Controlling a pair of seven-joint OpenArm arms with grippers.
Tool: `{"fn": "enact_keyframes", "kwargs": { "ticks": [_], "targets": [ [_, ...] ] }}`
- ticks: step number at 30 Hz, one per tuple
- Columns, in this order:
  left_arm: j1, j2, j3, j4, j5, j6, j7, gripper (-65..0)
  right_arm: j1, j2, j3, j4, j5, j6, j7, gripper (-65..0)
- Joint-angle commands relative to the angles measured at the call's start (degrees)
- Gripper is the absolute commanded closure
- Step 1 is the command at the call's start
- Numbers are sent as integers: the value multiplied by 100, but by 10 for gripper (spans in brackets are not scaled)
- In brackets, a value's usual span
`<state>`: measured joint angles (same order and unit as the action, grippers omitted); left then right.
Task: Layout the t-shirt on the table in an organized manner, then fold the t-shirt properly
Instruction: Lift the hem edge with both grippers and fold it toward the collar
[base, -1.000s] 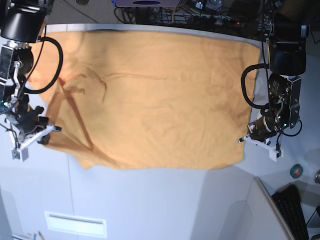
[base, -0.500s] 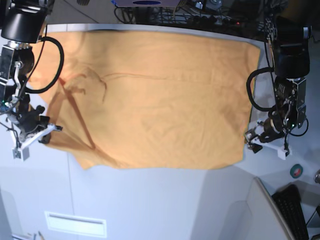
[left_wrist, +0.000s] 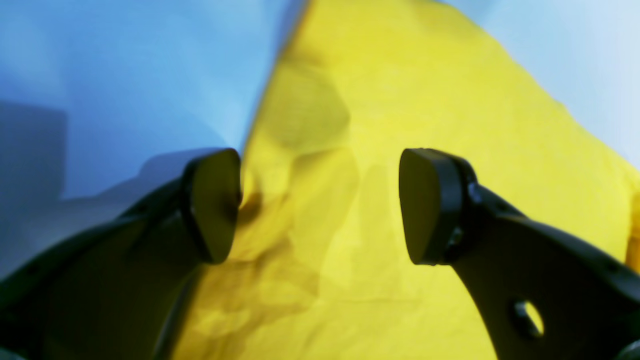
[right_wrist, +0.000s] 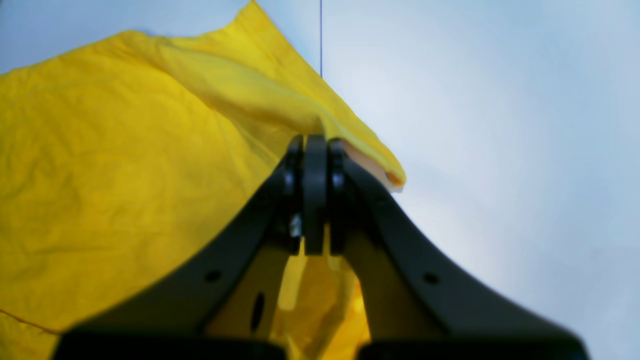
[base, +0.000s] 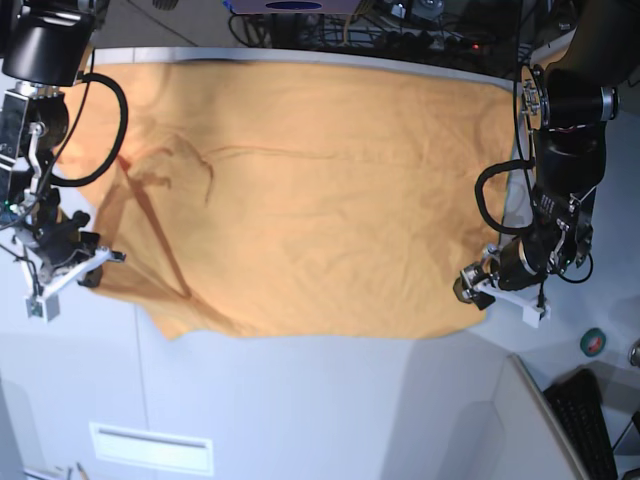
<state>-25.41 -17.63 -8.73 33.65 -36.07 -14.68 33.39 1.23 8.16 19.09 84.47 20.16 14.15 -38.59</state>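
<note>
The t-shirt (base: 300, 190) is spread flat across the tabletop (base: 300, 400); its sleeve edge is pinched in the closed right tool (right_wrist: 315, 200); the left tool (left_wrist: 320, 205) is held wide over the hem, gripping nothing; a one-sided pull could skew the cloth.

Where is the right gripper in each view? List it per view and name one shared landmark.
Base: right gripper at the left edge, shut on the t-shirt at its near-left corner.
Right wrist: right gripper at centre, jaws together, pinching a raised fold.
Left wrist: not in it; only the open left gripper.
Shared landmark: the t-shirt lying on the table.
</note>
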Motion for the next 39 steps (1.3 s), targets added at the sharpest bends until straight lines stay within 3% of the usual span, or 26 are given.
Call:
{"fn": "enact_keyframes", "kwargs": {
  "ticks": [1, 3, 8, 15, 22, 32, 39],
  "targets": [
    [-66, -35, 16, 15, 25, 30, 121, -459, 101, 76, 12, 103, 45, 31, 153, 0],
    [-66, -35, 7, 7, 25, 30, 112, -400, 101, 85, 20, 103, 45, 31, 153, 0],
    [-66, -70, -2, -2, 25, 39, 77, 0, 101, 85, 38, 103, 36, 31, 162, 0],
    [198, -132, -2, 859, 34, 74, 121, 0, 101, 85, 12, 103, 36, 31, 162, 0],
    [1068, -264, -54, 2486, 34, 602, 525, 0, 92, 85, 20, 94, 36, 31, 162, 0],
    [2396, -378, -54, 4393, 43, 602, 516, 0, 92, 76, 12, 94, 36, 31, 145, 0],
    [2202, -352, -2, 4675, 957, 602, 516, 0, 92, 58, 12, 94, 36, 31, 145, 0]
  ]
}}
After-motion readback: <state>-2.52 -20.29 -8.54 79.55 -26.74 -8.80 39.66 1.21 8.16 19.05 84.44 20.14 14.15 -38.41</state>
